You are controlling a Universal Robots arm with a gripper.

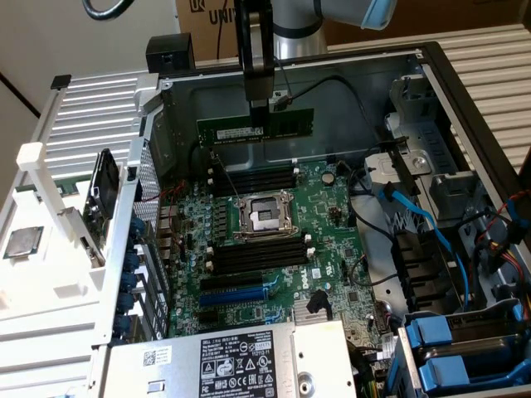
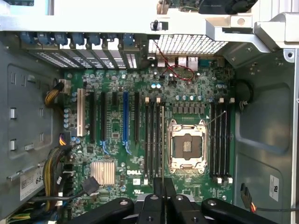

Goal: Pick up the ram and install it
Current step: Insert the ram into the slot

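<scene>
Gripper [image 1: 260,118] clamped on ram [image 1: 290,124] above motherboard [image 1: 332,236] | ram's middle hidden by it | wrist view: ram apparently edge-on

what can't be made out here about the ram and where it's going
- Exterior view: the print on the ram's label is too small to read, and the gripper covers the stick's middle.
- Wrist view: the ram is seen edge-on, so its chips and label are hidden.
- Either view: which black memory slot it hangs over cannot be told.
</scene>
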